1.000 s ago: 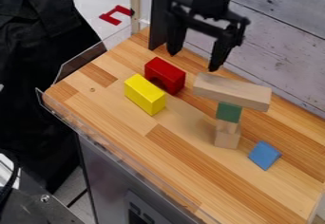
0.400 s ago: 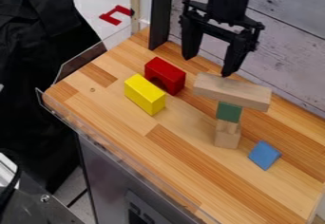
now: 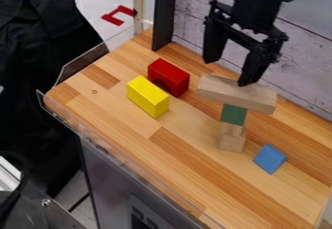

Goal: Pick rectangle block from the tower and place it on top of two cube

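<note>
The wooden tabletop (image 3: 129,126) is being lit brightly and diffusely. Soft shading is being cast beside the block tower (image 3: 234,115), right of centre. Deep darkness is being shown across the black fabric (image 3: 39,77) at frame left.

Looks down at a slant from high on the near side, across the counter (image 3: 129,131) toward the wall (image 3: 305,53) at far right; close, yet back enough to take in the grey front (image 3: 107,174) at near left.
</note>
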`<move>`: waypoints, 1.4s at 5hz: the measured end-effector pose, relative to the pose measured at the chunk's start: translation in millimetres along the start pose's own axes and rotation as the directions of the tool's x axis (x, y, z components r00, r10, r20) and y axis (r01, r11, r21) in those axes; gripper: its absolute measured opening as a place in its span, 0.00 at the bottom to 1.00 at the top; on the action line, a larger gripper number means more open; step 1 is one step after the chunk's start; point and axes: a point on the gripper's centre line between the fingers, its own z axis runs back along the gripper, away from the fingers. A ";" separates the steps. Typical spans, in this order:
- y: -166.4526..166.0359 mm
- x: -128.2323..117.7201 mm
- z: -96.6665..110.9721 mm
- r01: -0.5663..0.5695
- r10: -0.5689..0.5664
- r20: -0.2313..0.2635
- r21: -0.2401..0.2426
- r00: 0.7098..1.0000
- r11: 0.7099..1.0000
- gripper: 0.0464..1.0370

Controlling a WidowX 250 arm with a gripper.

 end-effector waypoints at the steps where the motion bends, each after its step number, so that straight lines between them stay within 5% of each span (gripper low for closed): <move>1: -11.4 -11.9 -1.9 0.089 -0.089 -0.011 0.005 0.996 0.996 0.96; 3: -9.2 -19.3 -11.1 0.134 -0.133 -0.041 0.014 0.990 0.991 0.96; 7: 2.2 -10.4 -1.8 0.217 -0.227 0.100 0.098 0.969 0.971 0.96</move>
